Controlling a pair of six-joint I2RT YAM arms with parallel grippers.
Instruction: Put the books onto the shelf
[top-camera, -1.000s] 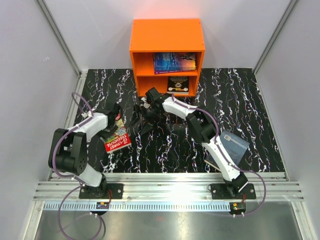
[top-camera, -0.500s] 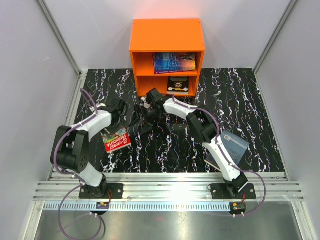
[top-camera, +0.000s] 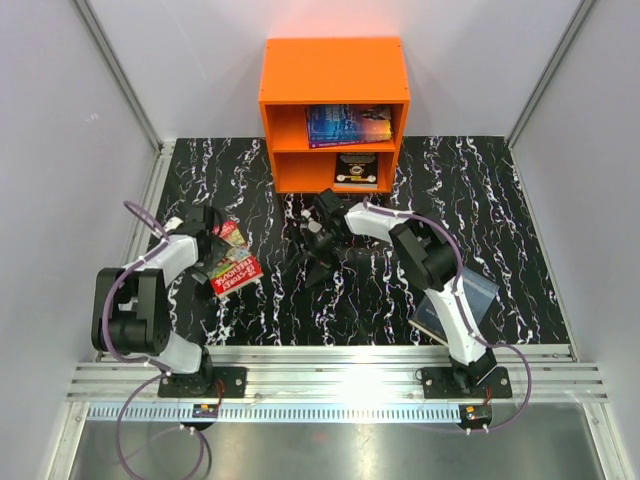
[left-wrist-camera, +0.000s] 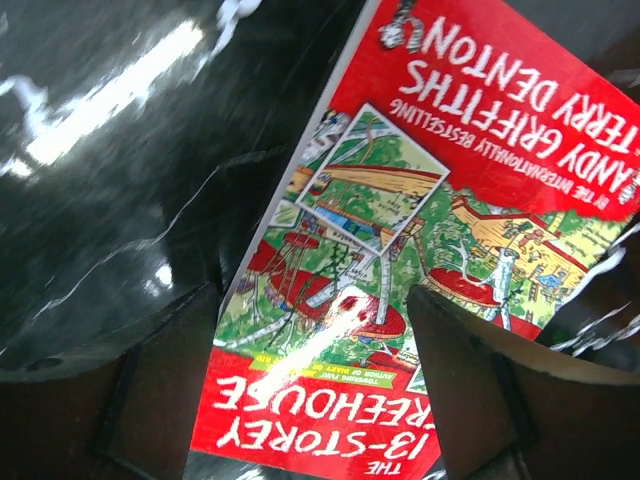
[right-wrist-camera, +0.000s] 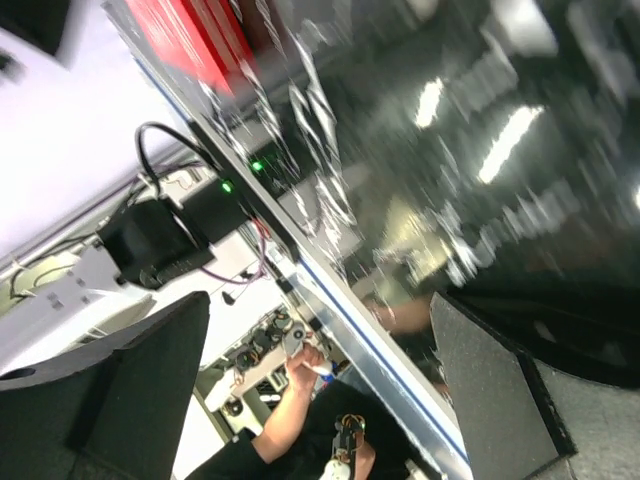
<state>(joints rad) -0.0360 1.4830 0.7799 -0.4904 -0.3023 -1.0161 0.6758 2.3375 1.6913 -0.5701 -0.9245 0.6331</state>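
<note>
A red-green book (top-camera: 233, 268) lies flat on the black marbled table, left of centre. My left gripper (top-camera: 207, 238) hovers at its left edge. In the left wrist view the same book (left-wrist-camera: 400, 220) shows between the wide-apart fingers (left-wrist-camera: 165, 375) of the left gripper (left-wrist-camera: 310, 310), which is open and grips nothing. My right gripper (top-camera: 318, 245) is open over bare table in front of the orange shelf (top-camera: 335, 70); the right wrist view is blurred, the right gripper (right-wrist-camera: 320, 320) empty. A blue book (top-camera: 348, 125) is in the upper compartment, a black one (top-camera: 356, 170) in the lower. A blue-grey book (top-camera: 472, 293) lies under the right arm.
The shelf stands against the back wall at the table's far edge. An aluminium rail (top-camera: 330, 375) runs along the near edge by both arm bases. White walls close in the left and right sides. A person's hand (right-wrist-camera: 300, 365) shows beyond the rail.
My left gripper has stayed at about the same place by the red-green book, which sits slightly farther back. The right gripper has moved right and nearer, away from the shelf front.
</note>
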